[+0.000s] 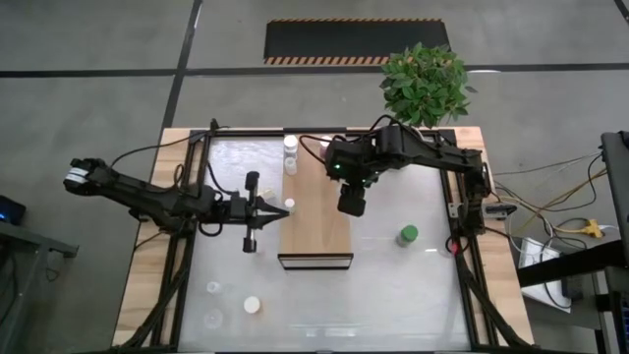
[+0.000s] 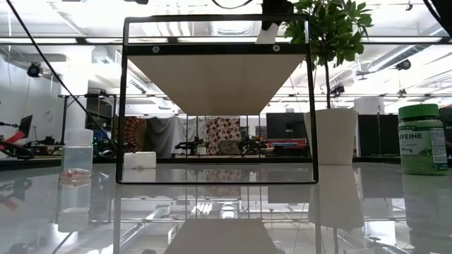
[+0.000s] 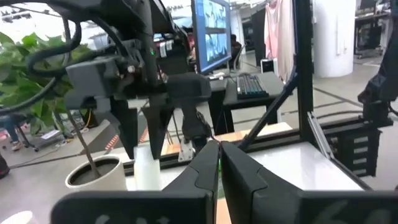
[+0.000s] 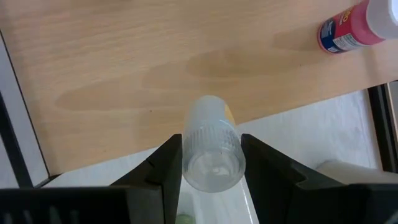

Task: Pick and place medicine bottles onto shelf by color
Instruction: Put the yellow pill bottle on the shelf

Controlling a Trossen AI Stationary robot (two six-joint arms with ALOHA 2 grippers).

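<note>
The shelf (image 1: 314, 231) is a light-wood plank on a black frame in the table's middle; the low view shows its underside (image 2: 219, 77). Over its right part my right gripper (image 1: 352, 204) is shut on a white translucent bottle (image 4: 211, 155). A white-capped bottle with a pink label (image 4: 354, 28) stands at the shelf's far right corner. The green-topped bottle (image 1: 407, 234) stands on the table to the right of the shelf. My left gripper (image 1: 270, 210) is shut with nothing in it and points level at the shelf's left edge. My right gripper pinches the bottle's ribbed upper end (image 4: 211, 163) between its two fingers (image 4: 166, 163), one on each side. The fingers come from above, slanting down. The bottle hangs below them (image 3: 144, 163), lifted clear above the shelf near its edge.
A small white bottle (image 1: 290, 205) stands by the shelf's left edge, close to my left gripper. A translucent bottle (image 2: 76, 152) and other white-capped ones (image 1: 253, 305) stand at the near left. A potted plant (image 1: 425, 84) in a white pot (image 2: 335, 144) is at the far right.
</note>
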